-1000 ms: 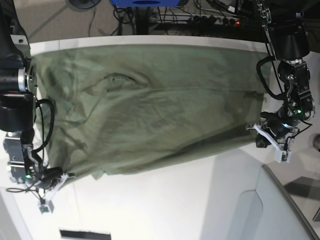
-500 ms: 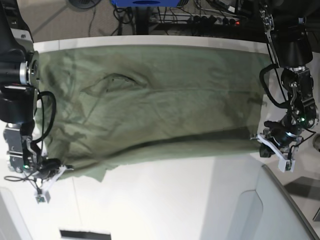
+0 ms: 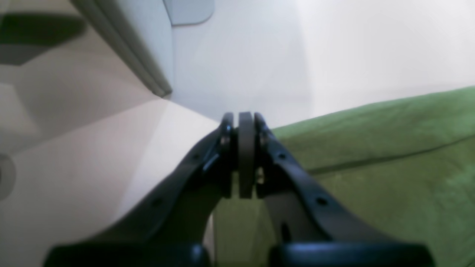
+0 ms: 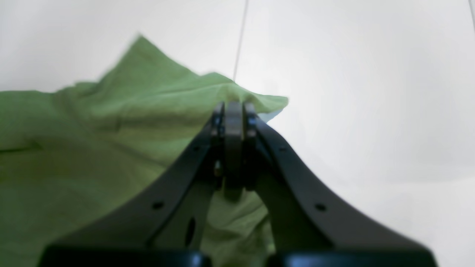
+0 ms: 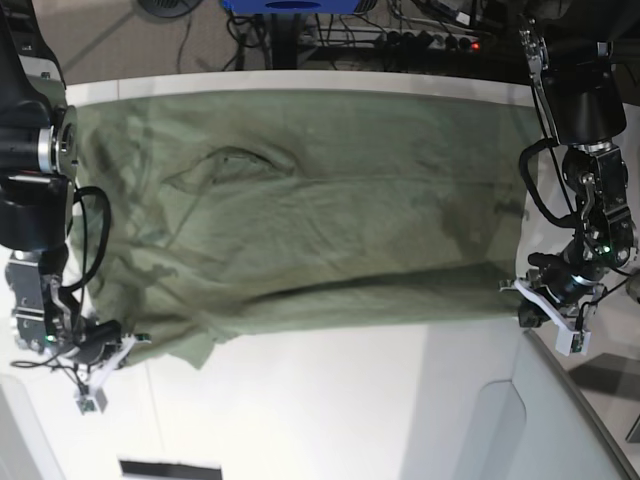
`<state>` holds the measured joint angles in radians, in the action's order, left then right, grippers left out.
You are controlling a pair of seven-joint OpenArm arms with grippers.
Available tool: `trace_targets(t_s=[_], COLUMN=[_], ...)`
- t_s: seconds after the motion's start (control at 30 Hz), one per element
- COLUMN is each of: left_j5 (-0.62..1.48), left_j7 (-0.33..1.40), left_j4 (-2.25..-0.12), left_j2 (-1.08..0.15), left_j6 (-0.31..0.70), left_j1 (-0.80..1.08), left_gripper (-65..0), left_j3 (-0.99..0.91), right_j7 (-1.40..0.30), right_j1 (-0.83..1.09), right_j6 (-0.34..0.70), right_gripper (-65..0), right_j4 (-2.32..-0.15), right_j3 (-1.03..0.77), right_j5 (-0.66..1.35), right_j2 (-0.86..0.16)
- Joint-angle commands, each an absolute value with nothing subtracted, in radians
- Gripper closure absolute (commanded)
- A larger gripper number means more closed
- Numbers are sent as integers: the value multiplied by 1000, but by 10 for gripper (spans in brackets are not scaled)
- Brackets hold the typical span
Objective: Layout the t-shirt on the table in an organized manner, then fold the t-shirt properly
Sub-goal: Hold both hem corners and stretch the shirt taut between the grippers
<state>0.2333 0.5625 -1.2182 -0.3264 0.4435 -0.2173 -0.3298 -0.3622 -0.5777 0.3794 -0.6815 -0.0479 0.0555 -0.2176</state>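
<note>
The olive-green t-shirt (image 5: 300, 220) lies spread wide across the white table (image 5: 340, 410), wrinkled, with its collar (image 5: 235, 160) toward the far left. On the right of the base view, my left gripper (image 5: 517, 300) is shut on the shirt's near right corner. The left wrist view shows its jaws (image 3: 240, 124) pressed together with the green cloth (image 3: 371, 155) running off to the right. At the near left, my right gripper (image 5: 132, 340) is shut on the other near corner. In the right wrist view the cloth (image 4: 92, 148) bunches up around the closed tips (image 4: 233, 111).
A grey translucent panel (image 5: 560, 420) covers the near right corner, also seen as the grey panel (image 3: 148, 48) beside my left gripper. A thin dark seam (image 4: 240, 37) crosses the tabletop. Cables and a power strip (image 5: 430, 40) sit beyond the far edge. A dark strip (image 5: 170, 467) marks the near edge.
My left gripper has drawn the shirt's near right corner toward the front of the table. The near hem now lies lower and straighter. My right gripper has shifted only slightly.
</note>
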Motion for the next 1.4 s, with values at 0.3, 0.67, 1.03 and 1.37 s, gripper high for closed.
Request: trace_targets(t_s=[0.3,0.67,1.03,1.37], left_j5=[242,242,242,242], left_j7=[541,542,542,542], left_j4=[-1234,-1230,-1230,-1228], left_j2=[-343,-341,-341,-343], left_j6=[440,440,440,440], left_j1=[-236,-234,-234,-225], left_gripper=[0,0,0,0], left_j3=[-331,-329,-329,-329], right_j7=[-298,-367,-383,-384], right_j1=[-601,-610,-596,-593], right_j6=[383,381,381,377], right_gripper=[0,0,0,0], right_j4=[-734,-788,-730,-748], right_j3=[-56,-56,-45,-1], right_j5=[61,59,59,62], right_j2=[-226,-226,-222,-223])
